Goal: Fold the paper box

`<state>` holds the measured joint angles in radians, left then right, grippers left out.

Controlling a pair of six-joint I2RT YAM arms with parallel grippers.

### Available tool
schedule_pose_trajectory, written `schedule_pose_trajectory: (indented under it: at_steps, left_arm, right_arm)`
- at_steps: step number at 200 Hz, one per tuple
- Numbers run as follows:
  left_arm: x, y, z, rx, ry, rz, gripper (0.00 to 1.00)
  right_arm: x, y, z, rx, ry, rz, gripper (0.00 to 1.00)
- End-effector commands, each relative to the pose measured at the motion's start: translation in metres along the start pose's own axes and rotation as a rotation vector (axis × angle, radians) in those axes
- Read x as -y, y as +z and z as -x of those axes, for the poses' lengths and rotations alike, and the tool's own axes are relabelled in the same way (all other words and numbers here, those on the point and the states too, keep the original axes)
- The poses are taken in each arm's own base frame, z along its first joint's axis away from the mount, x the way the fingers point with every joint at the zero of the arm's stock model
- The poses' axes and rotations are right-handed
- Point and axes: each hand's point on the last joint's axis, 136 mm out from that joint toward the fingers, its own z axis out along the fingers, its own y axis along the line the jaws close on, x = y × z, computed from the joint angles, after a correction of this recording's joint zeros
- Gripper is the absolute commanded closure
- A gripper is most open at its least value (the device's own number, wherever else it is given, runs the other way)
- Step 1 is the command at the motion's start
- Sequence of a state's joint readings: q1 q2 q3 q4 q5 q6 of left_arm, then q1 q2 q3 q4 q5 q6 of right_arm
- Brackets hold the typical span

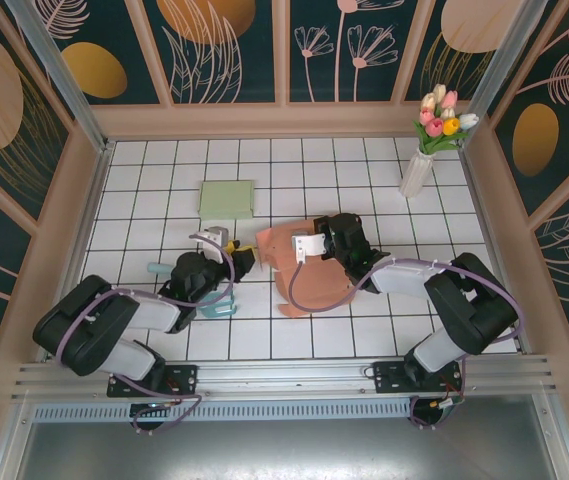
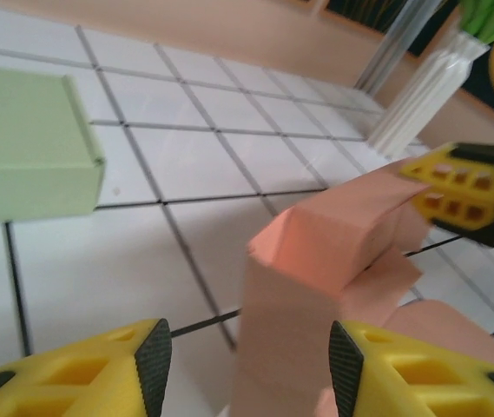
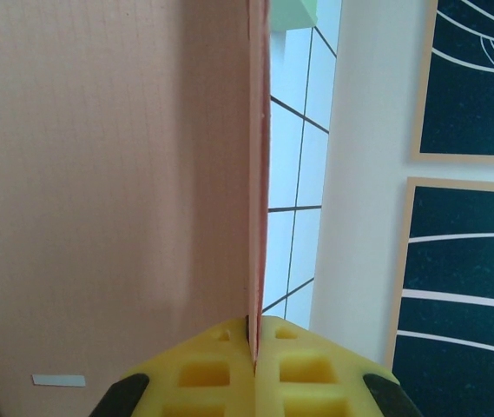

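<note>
While the pink paper box is lying half-folded near the middle of the white tiled table, the right gripper is pinching one of its panels from the right side. Seen from the right wrist, the jaws are pressing together on the thin edge of the sheet, which is standing upright and blocking the whole left side of that view.

The left gripper is sitting just beside the box's left edge with its jaws apart. Seen from the left wrist, a raised, folded part of the box is standing between the yellow fingers – close to the right one, with a clear gap on the left, so nothing is being squeezed. Beyond it, the other gripper's yellow tips are holding the same pink card.

A green box is resting flat behind the left gripper, apart from the pink one. A white vase of tulips is standing at the far right corner, well apart – nothing is crowding the work except the two arms themselves.
</note>
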<state>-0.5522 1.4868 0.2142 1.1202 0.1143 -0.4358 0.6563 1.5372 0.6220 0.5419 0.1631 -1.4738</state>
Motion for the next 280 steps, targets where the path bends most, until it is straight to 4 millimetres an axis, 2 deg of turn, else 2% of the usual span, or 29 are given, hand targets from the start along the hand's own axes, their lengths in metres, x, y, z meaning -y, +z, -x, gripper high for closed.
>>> schedule_pose_trajectory:
  at_steps: [1, 39, 45, 75, 107, 134, 182, 280]
  left_arm:
    - [-0.004, -0.001, -0.015, -0.037, -0.009, -0.064, 0.47]
    - [0.016, 0.009, -0.017, -0.051, -0.024, -0.221, 0.47]
    - [0.013, 0.013, -0.025, -0.073, -0.035, -0.218, 0.47]
    - [0.017, 0.024, -0.025, -0.084, -0.045, -0.255, 0.48]
    - [0.007, 0.036, -0.027, -0.104, -0.050, -0.204, 0.48]
    - [0.003, 0.037, -0.028, -0.107, -0.041, -0.178, 0.48]
    - [0.021, 0.034, -0.027, -0.111, -0.057, -0.287, 0.49]
    - [0.032, 0.037, -0.026, -0.101, -0.098, -0.306, 0.49]
  right_arm:
    - [-0.013, -0.002, 0.006, 0.026, 0.018, 0.051, 1.00]
    - [-0.013, -0.003, 0.005, 0.021, 0.014, 0.052, 1.00]
    - [-0.013, -0.003, 0.005, 0.019, 0.013, 0.052, 1.00]
    - [-0.013, -0.003, 0.006, 0.021, 0.012, 0.054, 1.00]
    - [-0.015, -0.002, 0.005, 0.019, 0.012, 0.058, 1.00]
    - [-0.015, -0.001, 0.005, 0.020, 0.012, 0.060, 1.00]
    - [-0.017, 0.001, 0.003, 0.018, 0.018, 0.065, 1.00]
    - [-0.018, 0.002, 0.003, 0.013, 0.020, 0.070, 1.00]
